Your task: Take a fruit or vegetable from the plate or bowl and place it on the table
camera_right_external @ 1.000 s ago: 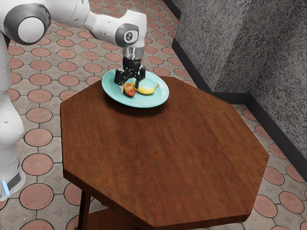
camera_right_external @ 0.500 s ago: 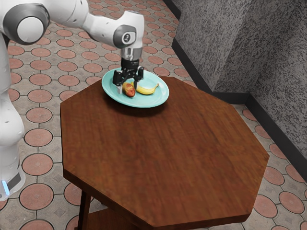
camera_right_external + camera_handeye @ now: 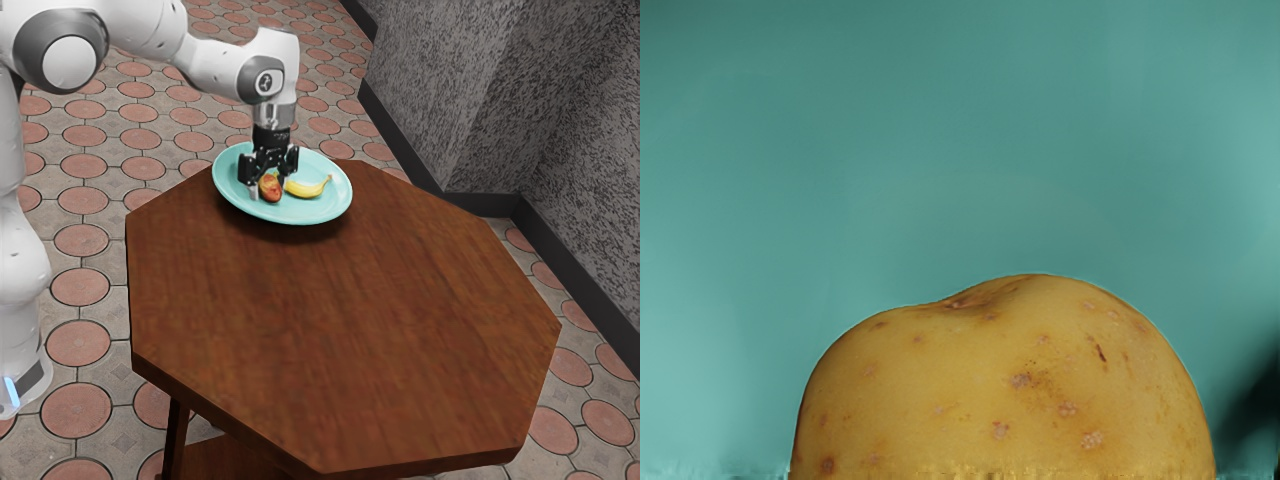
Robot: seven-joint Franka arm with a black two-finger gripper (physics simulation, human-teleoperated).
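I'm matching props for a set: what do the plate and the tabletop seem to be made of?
The plate looks like glazed ceramic, though plastic is possible: its turquoise surface is smooth and evenly colored. The tabletop looks like wood or wood veneer, perhaps with a satin finish: streaky grain shows in its reddish-brown surface.

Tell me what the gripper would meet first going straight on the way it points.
Pointing down, the gripper would likely meet the potato first, with the plate beneath. Depth is unclear, though: if the potato already sits within its grasp, the plate probably comes first.
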